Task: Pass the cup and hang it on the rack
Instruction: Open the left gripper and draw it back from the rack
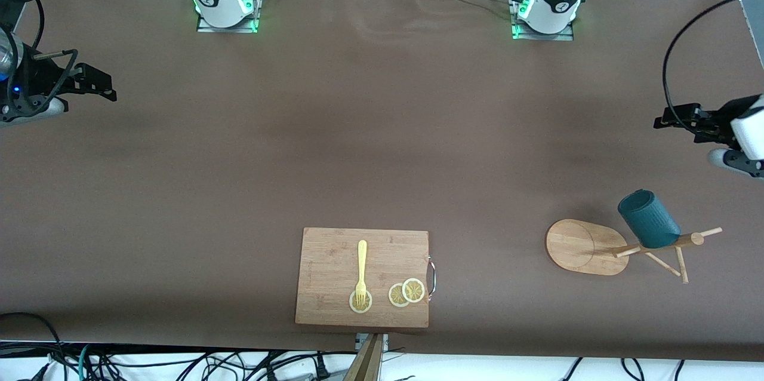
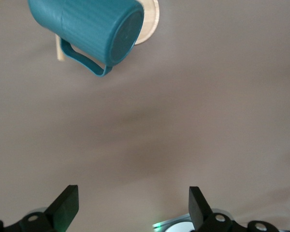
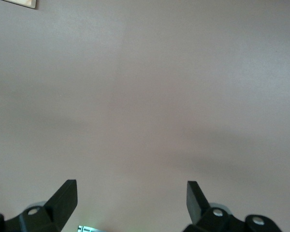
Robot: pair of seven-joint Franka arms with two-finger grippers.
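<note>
The dark teal ribbed cup (image 1: 649, 219) hangs by its handle on a peg of the light wooden rack (image 1: 588, 246), which stands toward the left arm's end of the table. The cup also shows in the left wrist view (image 2: 87, 29), bottom facing the camera, with the rack's oval base (image 2: 151, 24) showing past it. My left gripper (image 1: 661, 122) is open and empty over bare table, apart from the cup; it also shows in the left wrist view (image 2: 133, 203). My right gripper (image 1: 110, 94) is open and empty over the right arm's end of the table, seen too in the right wrist view (image 3: 131, 200).
A rectangular bamboo cutting board (image 1: 334, 249) lies near the front camera's edge, mid-table. On it are a yellow fork (image 1: 362, 270) and lemon slices (image 1: 407, 292). A board corner (image 3: 24, 3) shows in the right wrist view. Brown table surface (image 1: 382, 130) spreads between.
</note>
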